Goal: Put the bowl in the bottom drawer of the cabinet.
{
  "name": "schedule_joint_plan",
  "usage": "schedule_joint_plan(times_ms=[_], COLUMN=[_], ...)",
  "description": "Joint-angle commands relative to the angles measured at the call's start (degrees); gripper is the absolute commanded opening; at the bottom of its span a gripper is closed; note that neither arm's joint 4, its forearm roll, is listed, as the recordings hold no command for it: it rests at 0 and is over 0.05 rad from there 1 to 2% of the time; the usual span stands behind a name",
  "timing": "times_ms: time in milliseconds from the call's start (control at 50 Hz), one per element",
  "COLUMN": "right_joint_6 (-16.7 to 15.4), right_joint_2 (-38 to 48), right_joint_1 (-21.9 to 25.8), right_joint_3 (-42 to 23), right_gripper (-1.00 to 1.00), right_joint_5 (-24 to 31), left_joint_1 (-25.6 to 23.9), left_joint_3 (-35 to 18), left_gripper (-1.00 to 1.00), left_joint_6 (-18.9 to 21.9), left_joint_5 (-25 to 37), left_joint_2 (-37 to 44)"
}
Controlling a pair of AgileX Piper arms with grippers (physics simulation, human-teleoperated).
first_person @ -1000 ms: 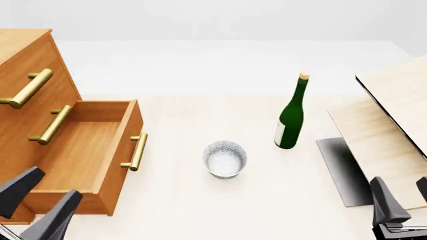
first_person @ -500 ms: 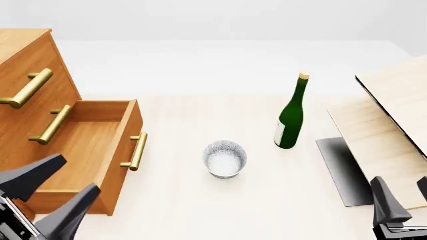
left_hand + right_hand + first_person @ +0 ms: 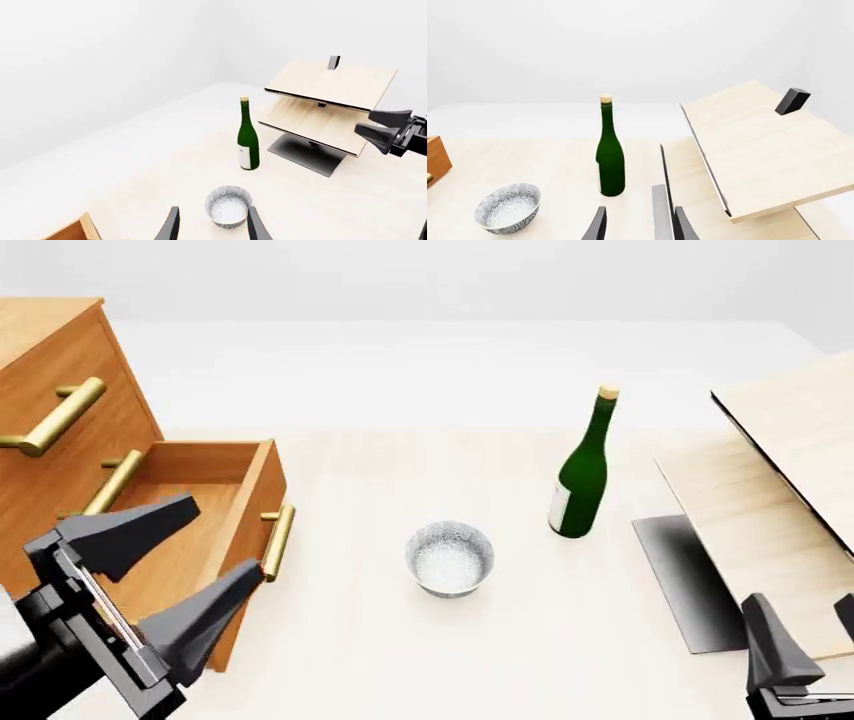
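The speckled silver-grey bowl (image 3: 450, 557) stands upright on the table, right of the cabinet (image 3: 60, 350). The cabinet's bottom drawer (image 3: 258, 490) is pulled out and nothing shows inside it. My left gripper (image 3: 224, 536) is open and hangs over the drawer's front part, left of the bowl and apart from it. In the left wrist view the bowl (image 3: 227, 206) lies ahead between the left gripper's (image 3: 212, 210) spread fingers. My right gripper (image 3: 805, 618) is open at the near right edge, far from the bowl (image 3: 508, 207).
A green wine bottle (image 3: 583, 475) stands upright behind and right of the bowl. A pale wooden board on a dark stand (image 3: 767, 490) fills the right side. The drawer's brass handle (image 3: 278, 540) faces the bowl. Upper drawers stay shut.
My left gripper has risen and moved forward and right, from the near left corner to over the open drawer, still open. The right gripper, bowl and bottle have not moved.
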Motion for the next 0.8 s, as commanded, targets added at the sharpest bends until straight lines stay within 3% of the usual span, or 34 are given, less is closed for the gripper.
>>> schedule_joint_plan(times_ms=[20, 260, 320, 440, 800], right_joint_6=[0.01, -0.01, 0.0, -0.01, -0.01], right_joint_2=[-0.01, 0.0, -0.01, 0.0, -0.01], right_joint_1=[0.0, 0.0, -0.01, 0.0, 0.0], right_joint_3=[-0.01, 0.0, -0.01, 0.0, -0.01], right_gripper=[1.0, 1.0, 1.0, 1.0, 1.0], right_joint_5=[0.0, 0.02, 0.01, 0.02, 0.01], left_joint_1=[-2.03, -6.24, -6.65, -7.23, -8.71], left_joint_3=[-4.58, -11.27, -12.64, -15.52, -22.88], left_gripper=[1.0, 1.0, 1.0, 1.0, 1.0], left_joint_6=[-0.66, 0.26, -1.26, 0.23, -1.2], left_joint_5=[-2.2, -3.09, -2.74, -1.35, 1.98], left_joint_2=[7.02, 17.2, 18.03, 20.13, 28.91])
